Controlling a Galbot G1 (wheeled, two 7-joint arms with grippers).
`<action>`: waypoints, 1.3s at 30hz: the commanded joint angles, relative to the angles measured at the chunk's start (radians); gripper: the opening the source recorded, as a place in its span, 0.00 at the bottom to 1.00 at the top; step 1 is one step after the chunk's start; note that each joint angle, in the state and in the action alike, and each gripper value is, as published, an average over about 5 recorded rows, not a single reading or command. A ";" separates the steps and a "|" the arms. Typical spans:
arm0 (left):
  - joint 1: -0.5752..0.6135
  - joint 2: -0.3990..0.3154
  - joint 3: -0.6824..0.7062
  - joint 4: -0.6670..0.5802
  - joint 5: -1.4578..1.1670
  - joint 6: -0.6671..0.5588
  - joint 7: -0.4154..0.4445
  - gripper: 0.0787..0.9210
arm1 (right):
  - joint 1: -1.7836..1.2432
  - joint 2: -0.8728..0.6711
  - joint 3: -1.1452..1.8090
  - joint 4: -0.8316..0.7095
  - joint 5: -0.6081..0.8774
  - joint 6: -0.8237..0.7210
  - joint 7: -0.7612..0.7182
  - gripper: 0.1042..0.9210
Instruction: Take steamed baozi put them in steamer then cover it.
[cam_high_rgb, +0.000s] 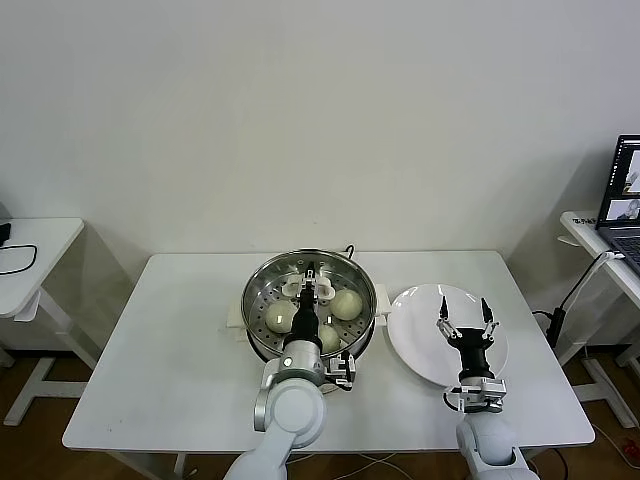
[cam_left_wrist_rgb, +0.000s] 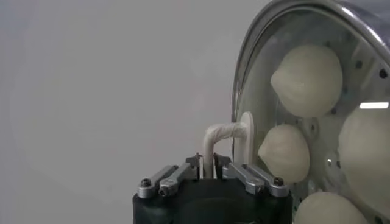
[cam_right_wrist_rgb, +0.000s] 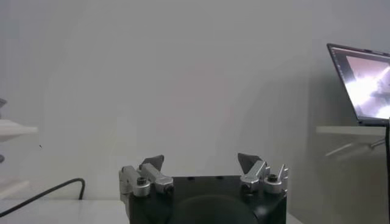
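The steamer stands at the table's middle, with the glass cover lying over its mouth. My left gripper is opening at the cover's white handle. In the left wrist view the gripper is at the handle, and several baozi show through the glass cover. In the head view three baozi show inside; the arm hides part of the tray. My right gripper is open and empty above the white plate; it also shows in the right wrist view.
The white table carries only the steamer and the plate. A laptop sits on a side desk at the right, with a cable hanging down. Another white desk stands at the left.
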 joint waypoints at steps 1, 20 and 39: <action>0.019 0.010 -0.001 -0.066 -0.038 0.003 -0.003 0.43 | 0.002 0.000 -0.002 0.001 0.001 0.000 0.000 0.88; 0.295 0.256 -0.134 -0.533 -0.568 0.008 -0.081 0.88 | -0.007 -0.031 -0.038 0.066 0.054 -0.066 0.003 0.88; 0.309 0.282 -0.724 0.065 -1.776 -0.661 -0.319 0.88 | -0.138 -0.093 -0.028 0.203 0.253 -0.159 -0.084 0.88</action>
